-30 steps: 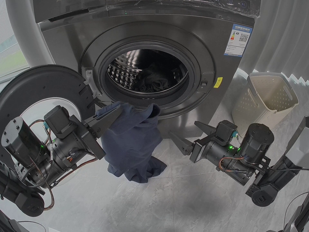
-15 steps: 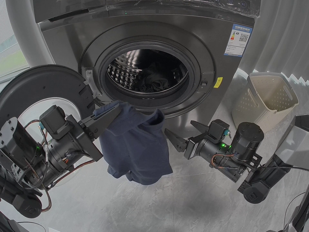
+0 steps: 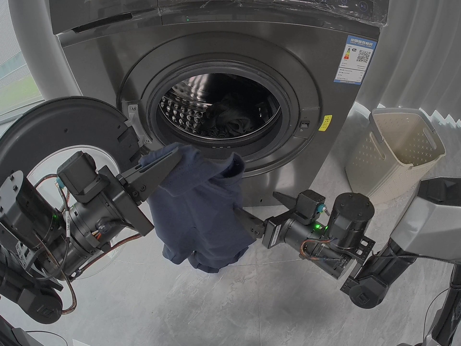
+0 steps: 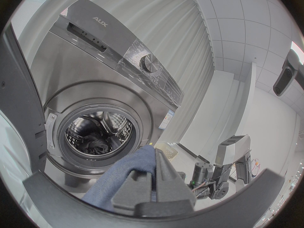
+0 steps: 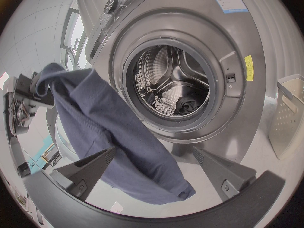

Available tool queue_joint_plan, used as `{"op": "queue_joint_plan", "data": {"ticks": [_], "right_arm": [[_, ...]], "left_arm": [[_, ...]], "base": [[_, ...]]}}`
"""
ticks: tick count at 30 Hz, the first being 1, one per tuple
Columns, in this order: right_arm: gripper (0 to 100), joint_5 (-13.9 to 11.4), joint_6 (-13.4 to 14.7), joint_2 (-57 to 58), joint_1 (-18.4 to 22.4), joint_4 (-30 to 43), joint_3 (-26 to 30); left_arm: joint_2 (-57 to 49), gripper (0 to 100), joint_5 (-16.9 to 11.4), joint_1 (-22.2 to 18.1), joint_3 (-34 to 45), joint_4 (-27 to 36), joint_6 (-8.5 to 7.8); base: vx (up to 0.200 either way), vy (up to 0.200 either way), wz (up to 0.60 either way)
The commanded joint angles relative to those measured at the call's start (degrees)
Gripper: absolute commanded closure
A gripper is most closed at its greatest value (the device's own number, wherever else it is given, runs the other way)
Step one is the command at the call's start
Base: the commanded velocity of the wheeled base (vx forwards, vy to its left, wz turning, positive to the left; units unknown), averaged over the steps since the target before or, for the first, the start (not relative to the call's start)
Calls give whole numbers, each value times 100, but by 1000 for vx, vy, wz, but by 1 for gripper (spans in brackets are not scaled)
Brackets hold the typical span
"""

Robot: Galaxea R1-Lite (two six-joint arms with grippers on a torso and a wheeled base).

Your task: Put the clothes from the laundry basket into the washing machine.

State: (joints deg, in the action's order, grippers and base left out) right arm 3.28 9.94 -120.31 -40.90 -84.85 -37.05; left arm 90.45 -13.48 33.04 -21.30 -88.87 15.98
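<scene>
Head view | left jaws clenched navy garment (image 3: pixel 201 207) mid-frame, at washing machine (image 3: pixel 283 44) mouth's lower edge | drum (image 3: pixel 185 106) held dark clothes (image 3: pixel 230 118) | right jaws released

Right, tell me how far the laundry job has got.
Done: the door is open and dark clothes lie in the drum. In hand: the left tool is shut on a blue garment hanging in front of the washing machine; the right tool is open beside its lower part. Left: getting that garment inside. The basket shows no clothes.
</scene>
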Motion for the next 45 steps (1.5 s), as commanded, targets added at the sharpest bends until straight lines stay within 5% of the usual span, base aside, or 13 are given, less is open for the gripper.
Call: {"op": "queue_joint_plan", "data": {"ticks": [1, 18, 28, 33, 45], "right_arm": [[0, -3, 8, -256, -146, -14, -48], [0, -20, 35, -880, -850, -76, -435], [0, -38, 219, -784, -1438, -348, -31], [0, -12, 237, -467, -1271, -348, 356], [0, -64, 167, 174, -173, -340, 927]], "left_arm": [[-19, 100, 4, 1, -41, 1, 1], [-1, 100, 65, -8, -243, 1, 107], [139, 100, 188, -78, -340, 1, 89], [113, 100, 179, -78, -314, 1, 89], [51, 100, 171, -78, -243, 1, 98]], "base": [[0, 0, 0], [0, 0, 0], [0, 0, 0], [0, 0, 0], [0, 0, 0]]}}
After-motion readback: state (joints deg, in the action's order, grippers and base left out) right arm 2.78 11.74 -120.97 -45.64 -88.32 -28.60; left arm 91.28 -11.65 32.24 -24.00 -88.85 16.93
